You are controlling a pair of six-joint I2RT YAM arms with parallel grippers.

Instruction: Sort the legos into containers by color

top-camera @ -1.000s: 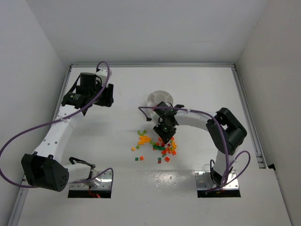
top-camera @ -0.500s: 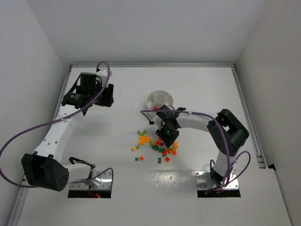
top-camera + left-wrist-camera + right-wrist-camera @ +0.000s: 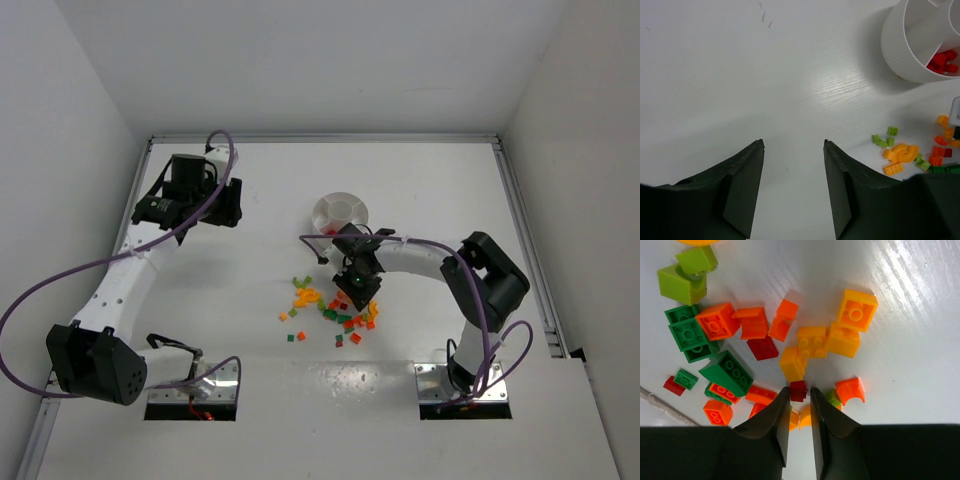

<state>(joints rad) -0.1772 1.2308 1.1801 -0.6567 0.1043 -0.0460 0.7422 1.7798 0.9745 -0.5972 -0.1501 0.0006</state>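
Loose legos (image 3: 335,310) in red, orange, yellow and green lie scattered at the table's middle. My right gripper (image 3: 800,390) is down in this pile, its jaws closed on a small dark red lego (image 3: 798,390) held at the fingertips; from above that gripper (image 3: 356,292) stands over the pile's right part. The containers are wedges of one round white dish (image 3: 340,210) just behind the pile; one wedge holds red bricks (image 3: 942,60). My left gripper (image 3: 792,145) hangs open over bare table, left of the dish (image 3: 900,55), with nothing between its fingers.
Yellow bricks (image 3: 820,342), an orange arch piece (image 3: 850,390) and dark green bricks (image 3: 727,371) crowd round the right fingertips. Light green bricks (image 3: 885,137) and curved orange pieces (image 3: 901,152) lie at the pile's left side. White walls ring the table.
The right jaws widened briefly, then closed in on the small red lego; the gripper shifted slightly over the pile. The left arm has not moved.
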